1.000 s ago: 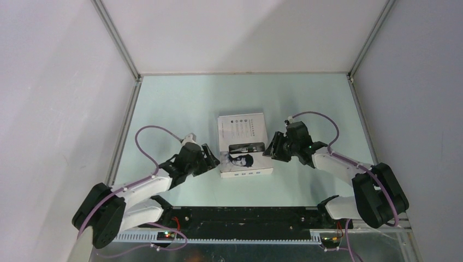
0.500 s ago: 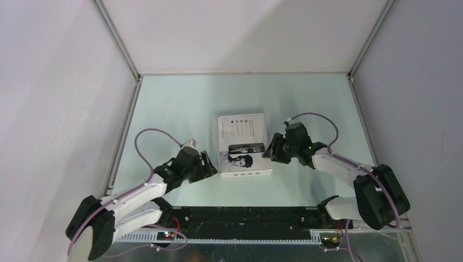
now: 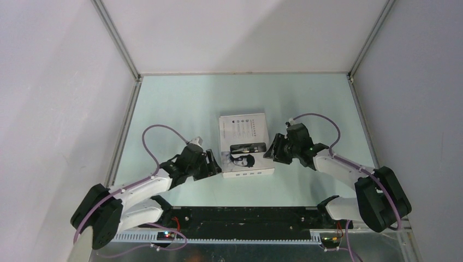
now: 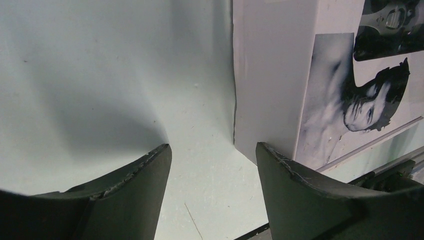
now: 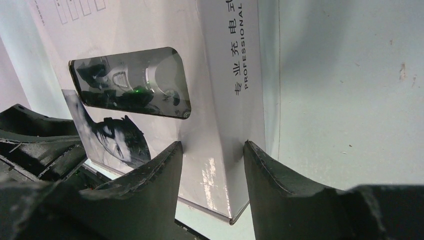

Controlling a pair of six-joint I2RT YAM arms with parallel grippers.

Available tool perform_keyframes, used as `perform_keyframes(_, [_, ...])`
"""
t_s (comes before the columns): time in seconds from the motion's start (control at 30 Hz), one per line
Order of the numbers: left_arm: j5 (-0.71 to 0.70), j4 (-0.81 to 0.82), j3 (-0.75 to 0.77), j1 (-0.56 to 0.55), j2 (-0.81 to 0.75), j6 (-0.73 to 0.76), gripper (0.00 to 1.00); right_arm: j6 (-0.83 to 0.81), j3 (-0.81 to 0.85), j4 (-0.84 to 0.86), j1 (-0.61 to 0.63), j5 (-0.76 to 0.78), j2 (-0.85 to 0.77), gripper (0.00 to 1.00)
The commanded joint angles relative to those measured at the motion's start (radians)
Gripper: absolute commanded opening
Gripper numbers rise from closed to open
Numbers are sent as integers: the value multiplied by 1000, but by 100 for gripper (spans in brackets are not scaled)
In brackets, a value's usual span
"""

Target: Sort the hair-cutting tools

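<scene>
clipper (image 3: 248,148): inside the closed box, seen only through the lid window; dark body, silvery part showing. No other pieces of the set in view.
box (image 3: 243,128): flat, white, printed lid up, mid-table between the two arms, lid shut.
left gripper (image 3: 214,166): released, jaws wide, bare table between them. Near-left corner of the box sits just beside one finger; contact not clear.
right gripper (image 3: 270,150): jaws part-way apart, astride the box's right side wall, one finger over the lid edge, the other at the base edge. Can't tell whether it is pinching or just straddling.
table (image 3: 180,103): pale green, nothing else on it but the box.
step (my read): settle the shut box between the grippers, then let go and back away. Sorting looks finished.
how to do it well: use the left as a brace against the near-left corner and keep it low on the wall. Have the right steady the right side, then let go and back away slowly.
watch: the box looks light and will likely slide or tip if one side pushes alone. Glossy lid, so the grip may slip. Loose pieces may spill if it's knocked open.
</scene>
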Motion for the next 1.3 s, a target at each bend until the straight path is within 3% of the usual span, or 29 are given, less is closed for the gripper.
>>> perform_keyframes(0.0, [103, 14, -11, -42, 33, -7, 74, 35, -32, -5, 22, -80, -24, 52])
perform_keyframes(0.2, [0, -79, 15, -12, -37, -6, 75, -9, -31, -32, -19, -45, -89, 52])
perform_keyframes(0.5, [-4, -160, 184, 208, -2, 135, 73, -107, 126, 1, -118, -6, -12, 55])
perform_keyframes(0.7, [10, -130, 365, 315, 194, 202, 70, -137, 280, 43, -152, 10, 150, 55])
perform_keyframes(0.93, [-2, -117, 567, 331, 471, 240, 69, -137, 422, 79, -172, 20, 323, 54])
perform_keyframes(1.27, [-7, -149, 776, 341, 701, 247, 68, -135, 502, 119, -184, -9, 509, 52])
